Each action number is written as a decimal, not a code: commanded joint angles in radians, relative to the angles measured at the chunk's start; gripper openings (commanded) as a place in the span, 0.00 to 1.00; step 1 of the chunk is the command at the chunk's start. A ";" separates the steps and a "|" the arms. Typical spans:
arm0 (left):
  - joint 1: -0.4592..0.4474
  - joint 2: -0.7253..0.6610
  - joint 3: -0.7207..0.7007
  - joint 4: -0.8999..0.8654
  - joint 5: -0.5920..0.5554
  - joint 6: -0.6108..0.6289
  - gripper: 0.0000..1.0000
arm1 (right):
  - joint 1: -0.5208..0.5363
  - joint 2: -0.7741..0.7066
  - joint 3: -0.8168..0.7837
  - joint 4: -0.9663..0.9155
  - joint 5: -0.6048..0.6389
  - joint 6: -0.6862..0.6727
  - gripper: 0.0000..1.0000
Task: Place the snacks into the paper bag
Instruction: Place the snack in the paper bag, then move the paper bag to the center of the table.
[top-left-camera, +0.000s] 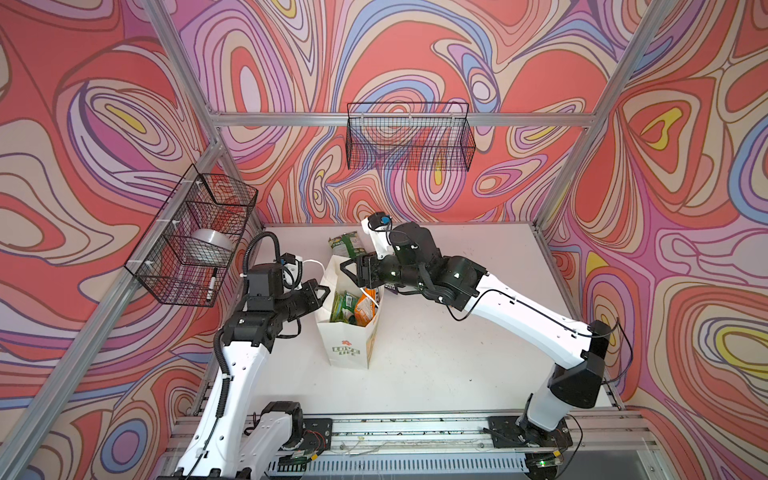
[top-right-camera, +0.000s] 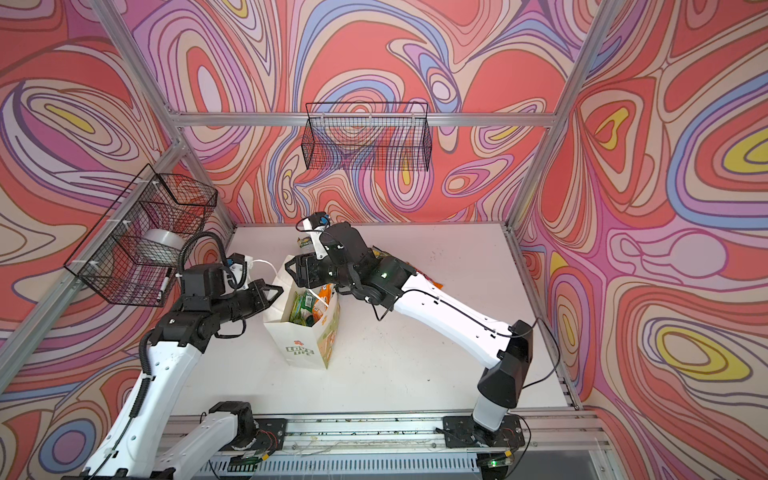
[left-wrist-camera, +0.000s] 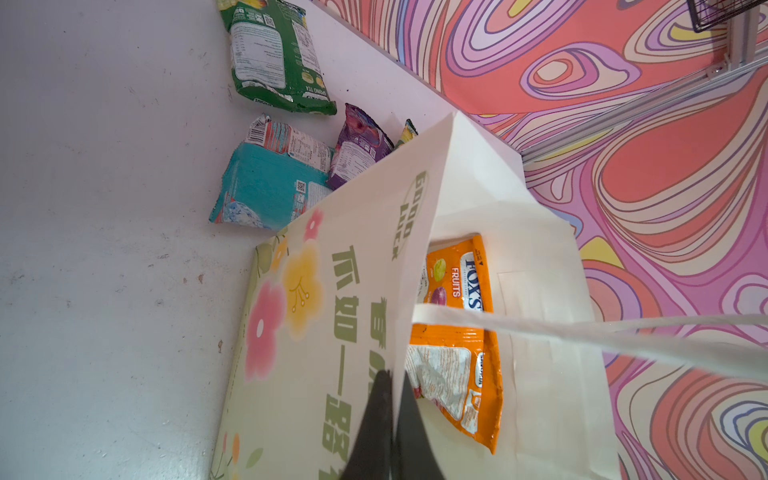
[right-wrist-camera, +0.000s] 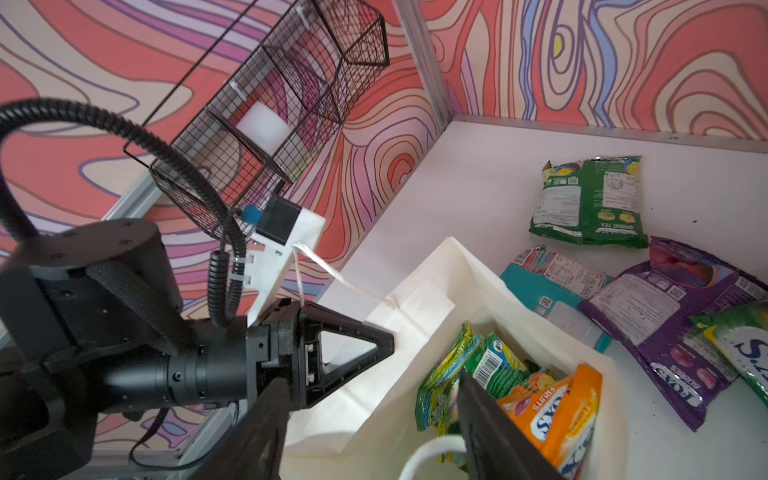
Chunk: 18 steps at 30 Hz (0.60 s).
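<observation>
Several snacks (top-left-camera: 351, 308) inside paper bag (top-left-camera: 347, 351), orange pouch (right-wrist-camera: 557, 411) among them, loose pouches (right-wrist-camera: 665, 307) beside paper bag, left gripper (top-left-camera: 327, 289) pinching its rim, right gripper (top-left-camera: 349, 269) spread open above.

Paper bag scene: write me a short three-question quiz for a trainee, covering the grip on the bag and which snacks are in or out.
1. True or false: the left gripper is shut on the rim of the paper bag.
2. The pouch printed FRUITS inside the bag is: A purple, B orange, C teal.
3. In the right wrist view, how many pouches lie on the table outside the bag?
Key: 1 true. 2 B. 3 four: green pouch, teal pouch, purple pouch, yellow-green pouch.
</observation>
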<state>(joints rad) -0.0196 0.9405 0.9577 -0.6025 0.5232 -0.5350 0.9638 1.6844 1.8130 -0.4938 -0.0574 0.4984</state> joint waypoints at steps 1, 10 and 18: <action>0.003 0.003 -0.002 0.015 -0.002 0.000 0.00 | 0.006 -0.116 -0.028 0.019 0.113 -0.065 0.74; 0.003 -0.001 0.012 -0.024 -0.068 0.005 0.00 | 0.002 -0.226 -0.103 -0.083 0.420 -0.138 0.88; 0.002 0.008 0.030 -0.097 -0.275 -0.097 0.00 | -0.218 -0.304 -0.335 -0.091 0.317 -0.047 0.92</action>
<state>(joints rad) -0.0196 0.9382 0.9672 -0.6426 0.3775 -0.5652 0.8062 1.4063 1.5333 -0.5526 0.2909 0.4133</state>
